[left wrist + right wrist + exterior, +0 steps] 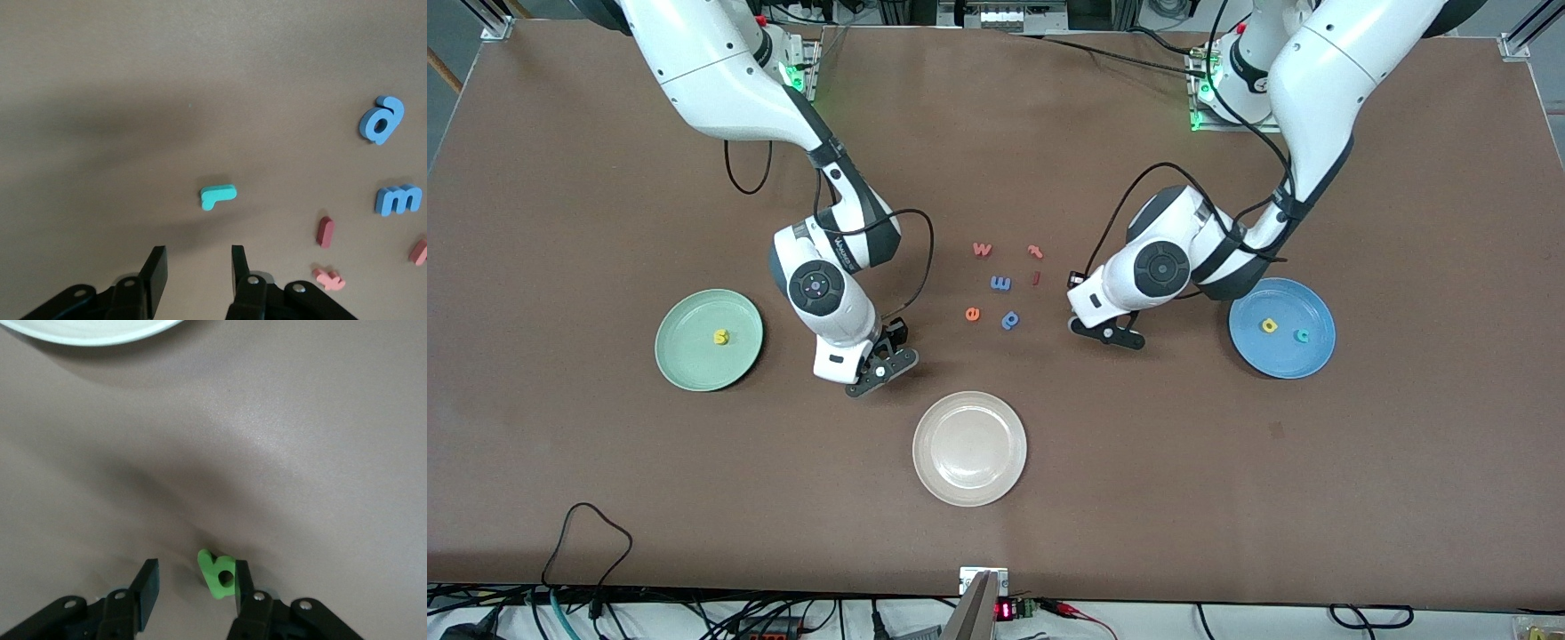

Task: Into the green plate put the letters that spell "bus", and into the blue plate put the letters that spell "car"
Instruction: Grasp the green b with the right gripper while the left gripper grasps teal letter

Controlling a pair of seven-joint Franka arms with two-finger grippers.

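Teal r flat on table just ahead of left gripper, jaws spread to straddle it; bright green b between right gripper's parted fingers, touching one, unpinched, near front view's centre

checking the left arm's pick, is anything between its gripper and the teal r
Nothing visible. The left gripper hangs open above the bare table, and the teal r lies alone just ahead of its fingertips. The nearest other letter, a red piece, sits well off to one side.
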